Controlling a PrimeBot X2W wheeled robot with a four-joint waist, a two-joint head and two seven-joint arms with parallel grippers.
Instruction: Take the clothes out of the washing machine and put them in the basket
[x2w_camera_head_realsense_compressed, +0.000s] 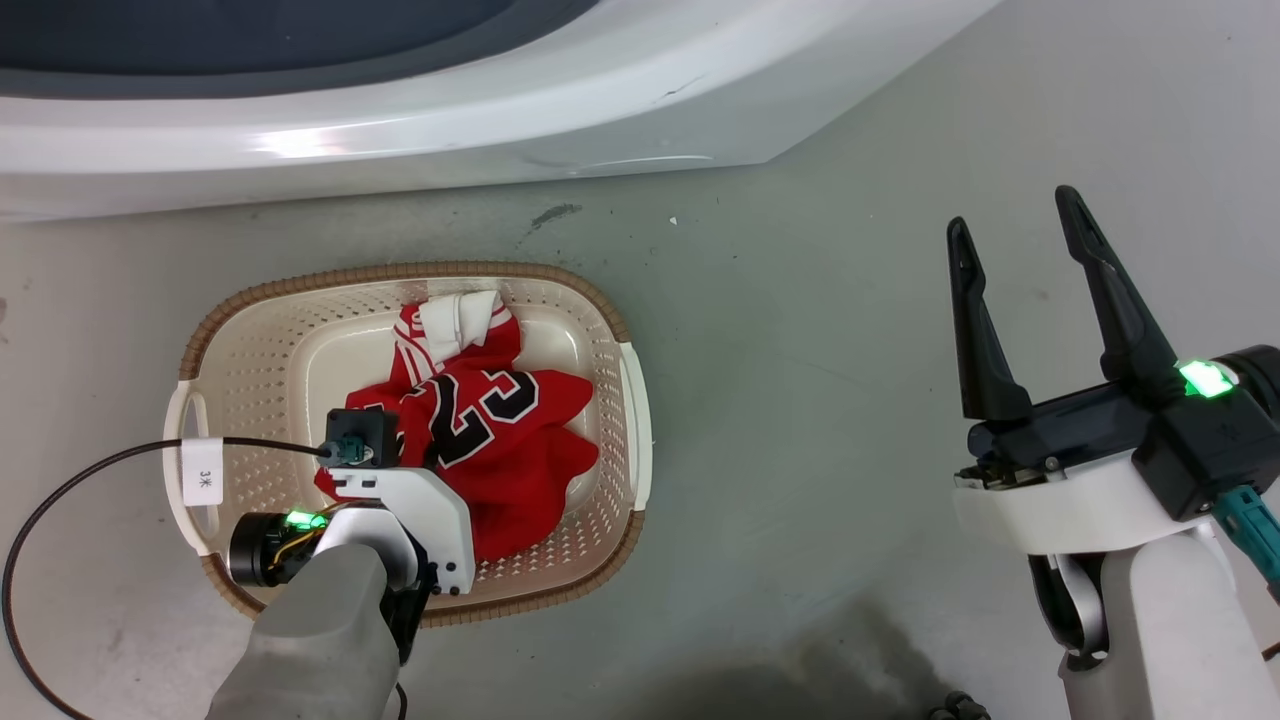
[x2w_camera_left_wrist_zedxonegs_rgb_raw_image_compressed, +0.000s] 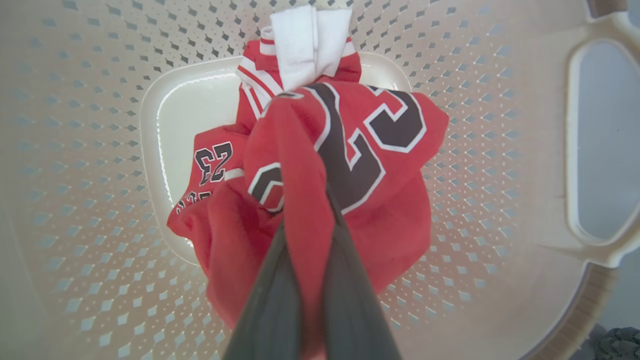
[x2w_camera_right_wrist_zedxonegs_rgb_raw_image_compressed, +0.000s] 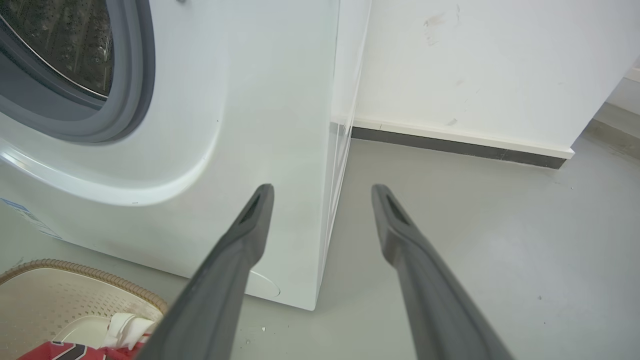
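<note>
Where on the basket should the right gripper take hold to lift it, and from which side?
Grip the white side handle of the basket nearest the open right gripper, coming from above. It seems a slot in the rim, so one finger can pass through and the other close outside. The perforated walls slope and offer less hold. The left gripper holds the jersey inside.

Grey floor spreads beneath the right gripper. Beyond its fingertips, a scuffed white wall meets a dark skirting strip — well to its left, a dark smear marks the floor.
</note>
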